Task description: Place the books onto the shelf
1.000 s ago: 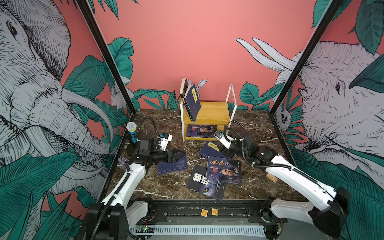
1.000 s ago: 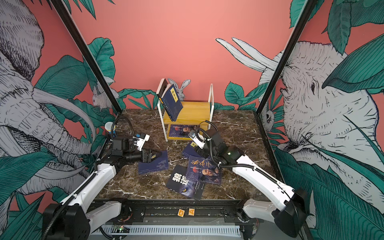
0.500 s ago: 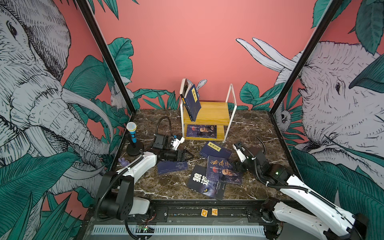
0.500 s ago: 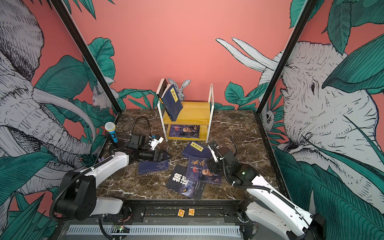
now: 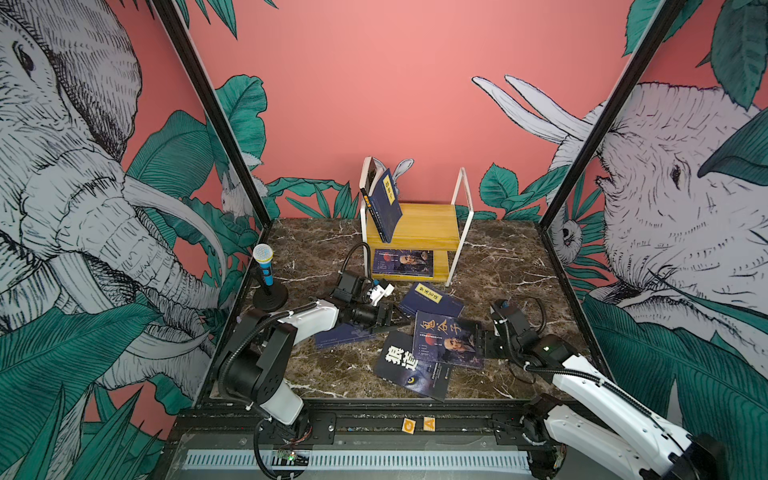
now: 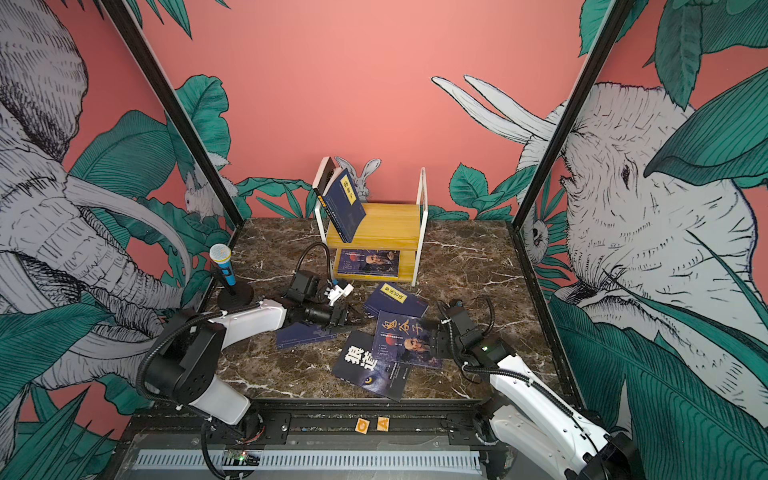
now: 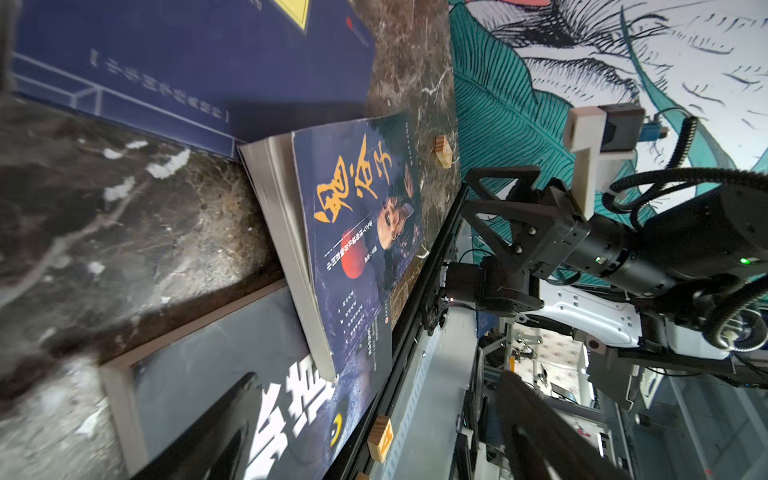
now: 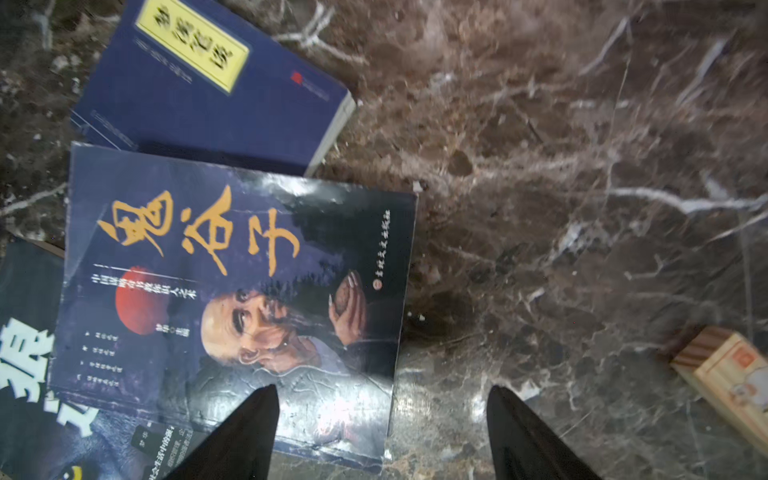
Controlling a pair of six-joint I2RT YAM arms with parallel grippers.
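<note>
Marble-look dark brown tabletop point(image 5: 316, 249) carries the small two-tier shelf point(image 5: 432, 226) point(image 6: 390, 226) at back centre: yellowish wood boards in a thin white looped frame. On the upper board, a navy paperback w/ yellow label point(image 5: 387, 203) point(image 6: 348, 208) stands tilted toward the frame's left loop, w/ a dark gold-lettered book point(image 5: 366, 204) behind it. On the lower board, a purple portrait paperback point(image 5: 402, 262) point(image 6: 368, 262) lies flat, cover up.

Four bks lie flat on the marble in front, off the shelf. A second navy paperback point(image 5: 432, 299) point(image 6: 395, 300) point(image 8: 208, 95) lies just in front of the shelf, yellow label up. A second purple paperback point(image 5: 449, 343) point(image 6: 407, 343) point(image 7: 357, 249) point(image 8: 232, 291) has an orange title, a red disc & a bearded man's face. Its top edge meets that navy bk & its lower left corner rests on the black wolf-eye paperback point(image 5: 411, 370) point(image 6: 370, 370) point(image 8: 29, 361), which has big white characters. A third navy paperback point(image 5: 340, 336) point(image 6: 305, 334) lies further left, partly under the left arm.

The left gripper point(image 5: 401, 320) point(image 6: 355, 318) point(image 7: 374, 382) hovers low btw the third navy bk & the second purple one, facing the latter's page edge. Its jaws are wide apart w/ nothing in them. The right gripper point(image 5: 478, 345) point(image 6: 434, 345) point(image 8: 382, 388) sits at that purple bk's right edge w/ jaws spread. One fingertip is over the cover, the other over bare marble, & nothing is clamped.

A blue toy microphone on a black round stand point(image 5: 266, 270) point(image 6: 224, 266) is at the left edge. A small wooden block point(image 8: 723, 374) lies on the marble.
</note>
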